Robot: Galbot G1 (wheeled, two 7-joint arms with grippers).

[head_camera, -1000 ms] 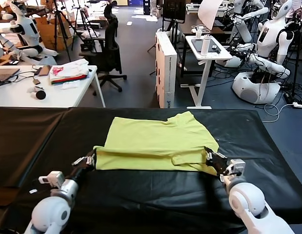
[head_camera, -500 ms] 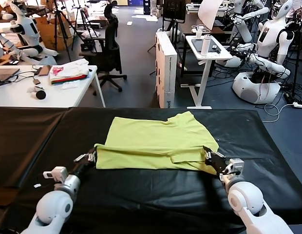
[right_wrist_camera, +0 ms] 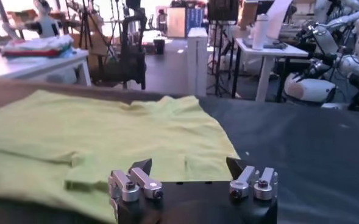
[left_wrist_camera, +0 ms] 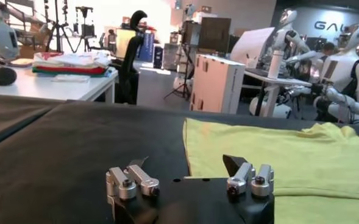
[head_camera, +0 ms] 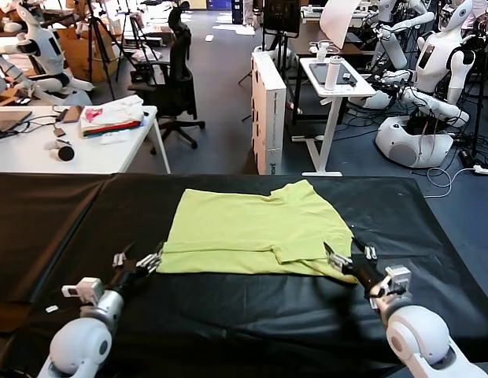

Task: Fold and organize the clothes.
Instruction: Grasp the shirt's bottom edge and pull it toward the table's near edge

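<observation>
The lime yellow-green T-shirt point(head_camera: 252, 228) lies flat on the black table point(head_camera: 244, 315), folded, with a sleeve fold near its front right. My left gripper point(head_camera: 138, 258) is open and empty at the shirt's front left corner, just off the cloth. My right gripper point(head_camera: 345, 253) is open and empty at the front right corner, over the hem. The shirt also shows in the left wrist view point(left_wrist_camera: 289, 158), beyond the left gripper point(left_wrist_camera: 188, 165), and in the right wrist view point(right_wrist_camera: 106, 140), beyond the right gripper point(right_wrist_camera: 190, 165).
A white table point(head_camera: 71, 150) at the back left holds a white, pink and red fabric pile point(head_camera: 110, 116). An office chair point(head_camera: 177, 79), a white box point(head_camera: 268, 110), a small stand point(head_camera: 334, 87) and other robots point(head_camera: 433, 79) stand behind.
Both grippers have let go of the shirt's front edge and opened. They have drawn back slightly toward me. The front hem now lies flat on the table.
</observation>
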